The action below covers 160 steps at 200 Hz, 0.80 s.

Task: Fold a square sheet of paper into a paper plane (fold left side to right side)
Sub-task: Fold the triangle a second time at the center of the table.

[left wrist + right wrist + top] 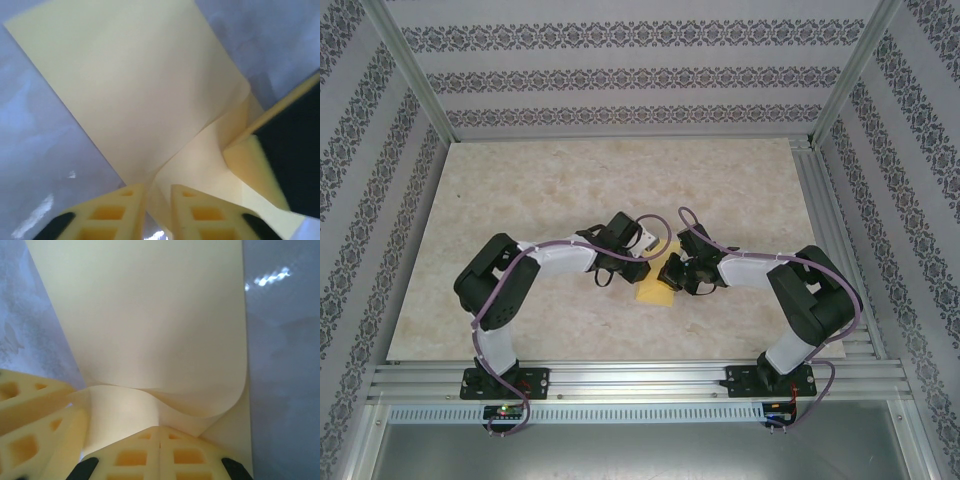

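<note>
The square sheet of paper [653, 292] sits near the middle of the marble-look table [570, 180], a touch toward 6 o'clock. It's thin, matte and pale yellow, mostly flat with one soft curl bulging up. The right gripper [160, 430], reaching in from 3 o'clock, has its blocky, grid-holed yellow jaws pressed tight together on that raised curl. The left gripper [158, 190], in from 9 o'clock, has its jaws just a narrow crack apart. The paper's edge runs up between them, but the gap looks too loose to be pinching it.
</note>
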Tool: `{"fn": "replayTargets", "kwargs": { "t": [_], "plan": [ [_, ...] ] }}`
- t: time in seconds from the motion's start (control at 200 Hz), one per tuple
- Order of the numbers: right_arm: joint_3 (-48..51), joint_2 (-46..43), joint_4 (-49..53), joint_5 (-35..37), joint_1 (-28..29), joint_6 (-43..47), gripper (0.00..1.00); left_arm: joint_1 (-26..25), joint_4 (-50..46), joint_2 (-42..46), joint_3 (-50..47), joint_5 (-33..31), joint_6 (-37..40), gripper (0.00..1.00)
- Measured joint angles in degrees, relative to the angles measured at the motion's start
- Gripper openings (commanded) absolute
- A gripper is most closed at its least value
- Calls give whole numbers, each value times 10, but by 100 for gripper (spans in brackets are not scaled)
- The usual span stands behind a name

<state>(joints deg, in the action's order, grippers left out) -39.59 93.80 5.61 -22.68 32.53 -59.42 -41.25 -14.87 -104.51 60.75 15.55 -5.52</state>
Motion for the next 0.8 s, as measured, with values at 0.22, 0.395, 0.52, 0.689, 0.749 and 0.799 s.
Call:
{"fn": "replayTargets", "kwargs": {
  "t": [0.22,0.395,0.52,0.689,0.749,0.799],
  "plan": [
    [0,0,0,0,0,0,4,11,0,98,-22,3,-30,31],
    [0,0,0,1,0,2,4,10,16,149,-74,44,-83,25],
    [0,0,0,1,0,3,4,0,41,161,-121,78,-138,24],
    [0,0,0,2,1,6,4,-16,66,161,-137,106,-191,22],
    [0,0,0,2,1,6,4,-19,75,154,-134,113,-203,22],
    [0,0,0,2,1,6,4,-22,81,147,-132,117,-209,22]
  ]
}}
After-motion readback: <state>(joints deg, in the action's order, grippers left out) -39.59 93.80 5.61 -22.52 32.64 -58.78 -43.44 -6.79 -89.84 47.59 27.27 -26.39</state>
